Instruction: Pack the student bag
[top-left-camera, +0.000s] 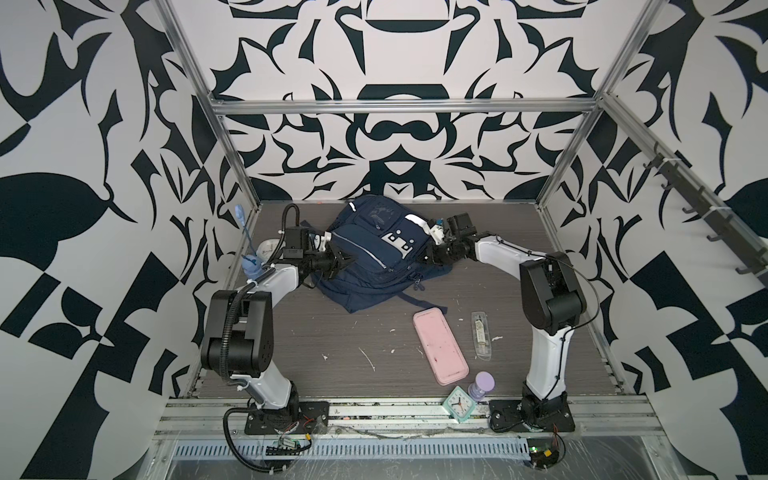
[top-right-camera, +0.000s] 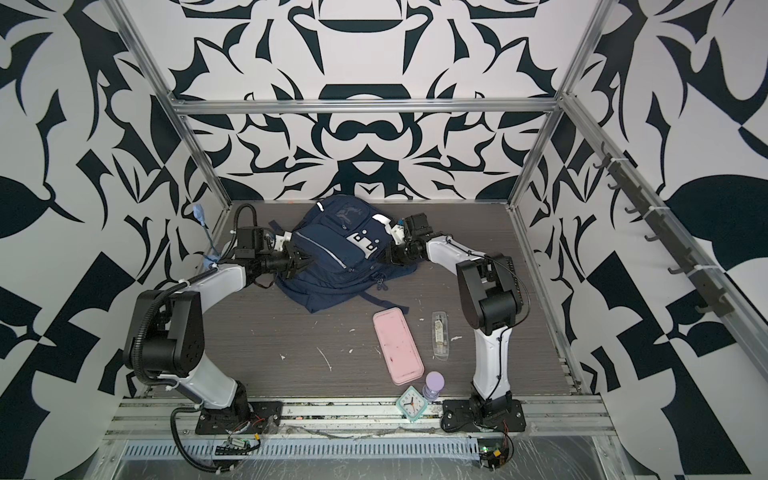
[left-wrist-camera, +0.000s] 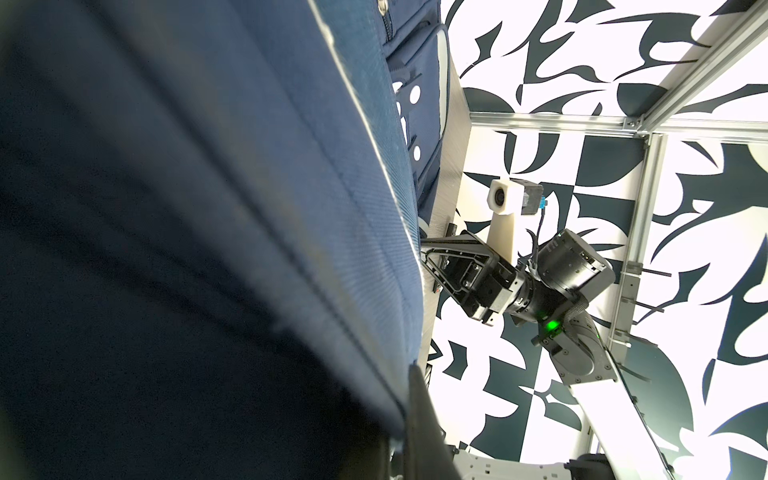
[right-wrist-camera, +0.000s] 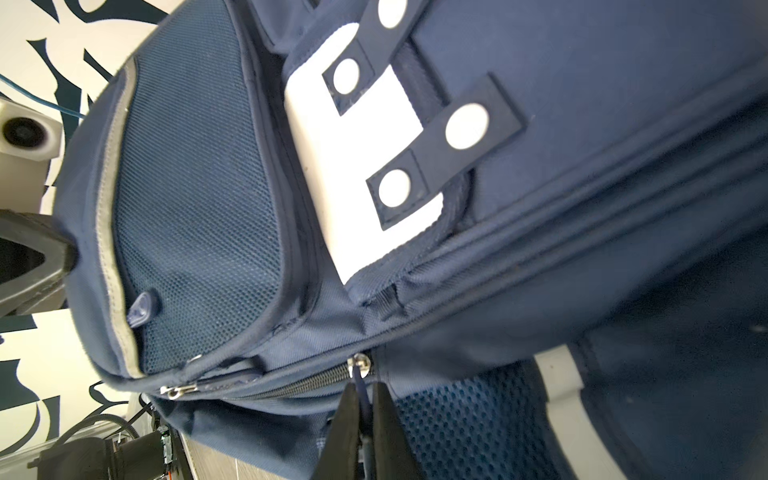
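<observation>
A navy student bag (top-left-camera: 374, 253) lies flat at the back of a grey table (top-left-camera: 332, 353), its white flap pocket facing up, seen in both top views (top-right-camera: 336, 249). It sits between the two robot arms, one at each side.

The right gripper (right-wrist-camera: 362, 390) is at the bag's right edge. In the right wrist view its two dark fingers are pressed close together on the thin cord of a zipper pull (right-wrist-camera: 360, 365), so it is closed and holding that pull. The zip teeth running away from the slider look joined, so that compartment appears shut.

The left gripper (top-left-camera: 347, 259) reaches in over the bag's left side. Its jaws are closed, and the left wrist view, almost filled with blue cloth, suggests it is pinching the bag's side fabric to steady it.

Nearer the front of the table, well apart from the bag, four loose things lie out:
- a long pink case (top-left-camera: 440, 347)
- a narrow clear case (top-left-camera: 481, 336) just beside it
- a small bottle (top-left-camera: 482, 384) with a purple cap
- a little mint-green clock (top-left-camera: 460, 404) at the table's front edge, touching or nearly touching the bottle

Judged from this, packing is at an early stage. The bag is being opened, nothing can be seen inside it, and all four things remain to be put in before it is zipped up.
</observation>
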